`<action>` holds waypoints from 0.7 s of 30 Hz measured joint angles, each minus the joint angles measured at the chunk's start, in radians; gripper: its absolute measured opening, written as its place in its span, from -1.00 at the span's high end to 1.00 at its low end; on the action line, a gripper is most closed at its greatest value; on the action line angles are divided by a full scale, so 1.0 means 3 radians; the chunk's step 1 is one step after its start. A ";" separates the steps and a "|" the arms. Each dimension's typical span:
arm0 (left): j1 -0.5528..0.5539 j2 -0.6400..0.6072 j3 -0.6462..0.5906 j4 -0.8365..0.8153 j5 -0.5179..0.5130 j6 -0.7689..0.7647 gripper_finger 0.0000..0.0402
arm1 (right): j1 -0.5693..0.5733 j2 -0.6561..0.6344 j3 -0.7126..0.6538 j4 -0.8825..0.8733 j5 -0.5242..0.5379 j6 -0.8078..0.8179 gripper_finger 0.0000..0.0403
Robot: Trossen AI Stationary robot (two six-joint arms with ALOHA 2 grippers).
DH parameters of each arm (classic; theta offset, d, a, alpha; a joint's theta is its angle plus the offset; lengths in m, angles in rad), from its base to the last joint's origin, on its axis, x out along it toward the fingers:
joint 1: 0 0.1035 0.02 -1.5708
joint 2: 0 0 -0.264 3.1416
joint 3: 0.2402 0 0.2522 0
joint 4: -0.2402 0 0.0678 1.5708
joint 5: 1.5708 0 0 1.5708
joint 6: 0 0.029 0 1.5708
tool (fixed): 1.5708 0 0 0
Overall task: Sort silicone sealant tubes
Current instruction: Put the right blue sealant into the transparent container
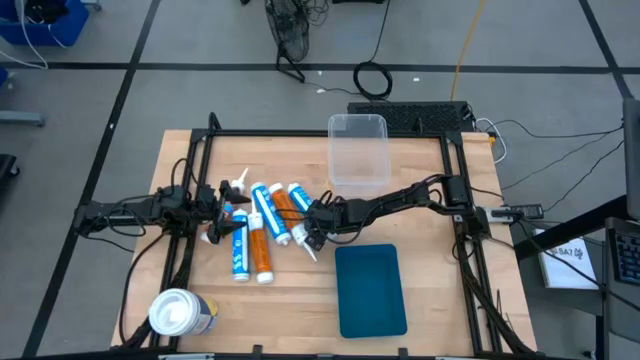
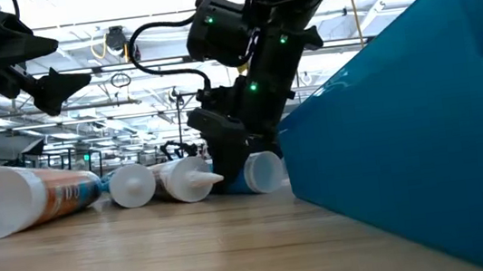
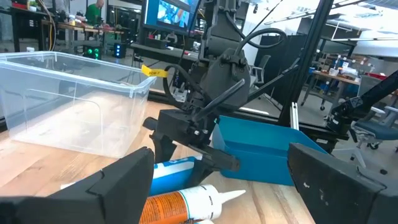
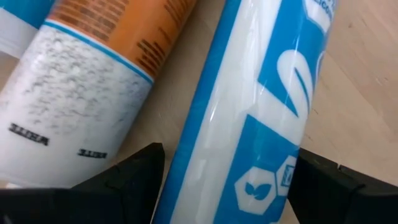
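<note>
We lower our right gripper (image 4: 227, 171), fingers spread wide, astride a blue-and-white labelled sealant tube (image 4: 261, 106); an orange labelled tube (image 4: 93, 81) lies alongside. Closing comes next, we judge.

Robotics lab: framed wooden table (image 1: 420, 290), taped grey floor (image 1: 200, 95), monitors (image 3: 177, 12), workbenches beyond.

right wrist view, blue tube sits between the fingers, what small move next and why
Probably close the right tool on the blue-and-white tube: its fingers sit open on either side of it, and the tube lies flat on the table beside an orange tube.
</note>
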 joint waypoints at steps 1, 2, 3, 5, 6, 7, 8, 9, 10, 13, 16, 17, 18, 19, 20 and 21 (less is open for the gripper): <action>0.0001 -0.0001 0.0000 0.0000 0.0000 0.0001 -0.80 | 0.0000 0.0000 0.0000 0.0010 -0.0001 0.0000 -0.41; 0.0001 -0.0001 0.0000 0.0000 0.0000 0.0000 -0.80 | 0.0000 0.0000 -0.0001 0.0014 -0.0002 0.0000 -0.41; 0.0001 -0.0001 0.0000 0.0000 0.0000 0.0000 -0.80 | 0.0000 0.0001 -0.0001 0.0017 -0.0003 0.0000 -0.41; 0.0001 -0.0001 0.0000 0.0000 0.0000 0.0000 -0.80 | 0.0000 0.0003 -0.0001 0.0021 -0.0005 0.0000 -0.41; 0.0000 -0.0001 0.0000 0.0000 0.0000 0.0000 -0.80 | 0.0000 0.0003 -0.0001 0.0021 -0.0005 0.0001 -0.41; 0.0001 0.0000 0.0000 0.0000 0.0000 0.0000 -0.80 | 0.0000 0.0003 -0.0001 0.0022 -0.0006 0.0000 -0.41; 0.0001 -0.0001 0.0000 0.0000 0.0000 0.0000 -0.80 | 0.0000 0.0003 -0.0001 0.0021 -0.0006 -0.0004 -0.41; 0.0000 -0.0001 0.0000 0.0000 0.0000 0.0000 -0.80 | 0.0000 0.0004 -0.0001 0.0021 -0.0006 -0.0010 -0.40; 0.0000 -0.0001 0.0000 0.0000 -0.0001 0.0000 -0.80 | 0.0000 0.0004 -0.0001 0.0020 -0.0001 -0.0016 -0.39; 0.0000 -0.0001 0.0000 0.0000 -0.0001 0.0000 -0.80 | 0.0006 -0.0014 -0.0004 -0.0008 0.0069 -0.0024 -0.32; 0.0001 -0.0001 0.0000 0.0001 -0.0001 0.0001 -0.80 | 0.0013 -0.0037 -0.0008 -0.0054 0.0115 -0.0016 -0.19; 0.0000 0.0000 0.0000 0.0000 -0.0001 0.0000 -0.80 | 0.0015 -0.0067 -0.0013 -0.0090 0.0117 -0.0011 -0.14; 0.0001 -0.0001 0.0000 0.0000 -0.0001 0.0001 -0.80 | 0.0021 -0.0081 -0.0018 -0.0129 0.0116 -0.0024 -0.09; 0.0000 -0.0001 0.0000 -0.0001 -0.0005 0.0000 -0.80 | 0.0026 -0.0084 -0.0020 -0.0133 0.0119 -0.0034 -0.04; 0.0001 0.0000 0.0000 0.0001 -0.0003 0.0001 -0.80 | 0.0031 -0.0089 -0.0019 -0.0111 0.0125 -0.0038 -0.02; 0.0001 0.0000 0.0000 0.0007 -0.0004 0.0000 -0.80 | 0.0033 -0.0106 -0.0019 -0.0117 0.0115 -0.0054 -0.02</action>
